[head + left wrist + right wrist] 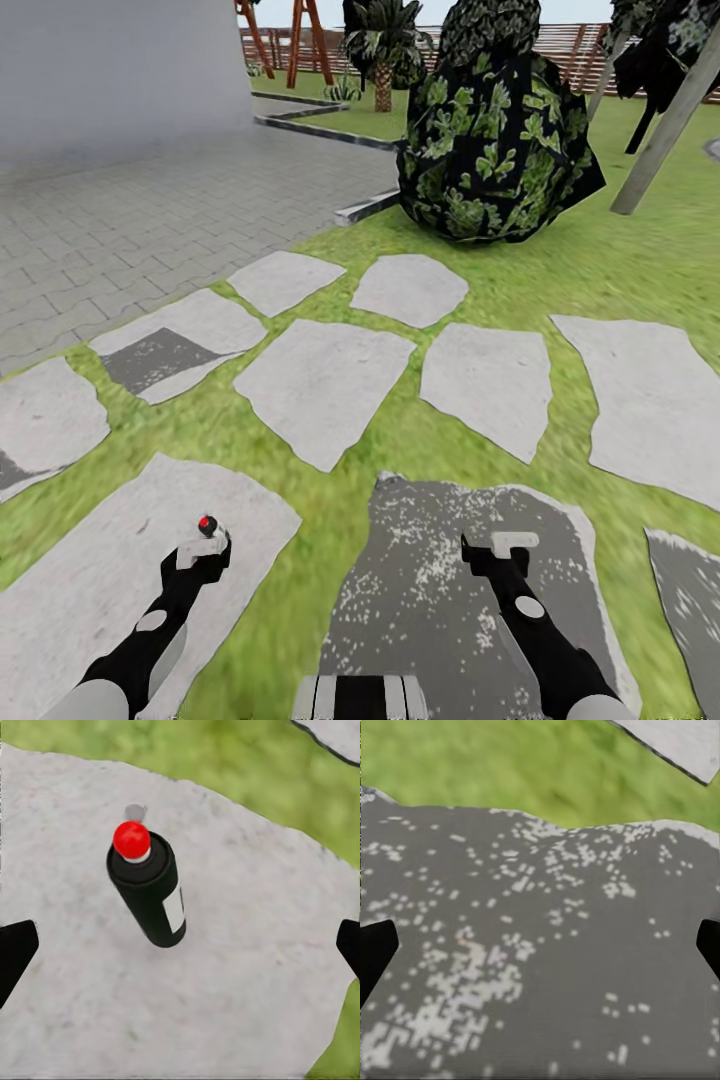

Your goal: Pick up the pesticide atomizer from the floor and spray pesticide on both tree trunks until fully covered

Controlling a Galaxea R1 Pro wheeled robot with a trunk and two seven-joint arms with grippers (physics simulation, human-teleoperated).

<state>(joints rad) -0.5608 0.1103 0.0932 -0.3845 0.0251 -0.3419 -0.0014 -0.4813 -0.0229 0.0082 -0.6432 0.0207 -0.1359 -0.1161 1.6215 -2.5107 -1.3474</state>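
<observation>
The pesticide atomizer (152, 896), a black bottle with a red cap and a white label, stands upright on a pale stepping stone (247, 967). In the head view its red cap (207, 524) peeks out just beyond my left gripper (203, 552). That gripper (180, 949) hangs open above the bottle, its black fingertips (15, 952) far apart and touching nothing. My right gripper (508, 548) is open too and holds nothing, over a dark speckled stone (540, 967). A bare grey tree trunk (665, 130) rises at the far right of the lawn, with a thinner-looking one (604, 85) behind it.
A big dark-leaved bush (495, 130) stands ahead to the left of the trunks. A palm (383, 60) and a brown slat fence (575, 45) lie further back. Grey paving (150, 200) and a white wall (120, 70) are on the left. Stepping stones (320, 385) cross the grass (600, 260).
</observation>
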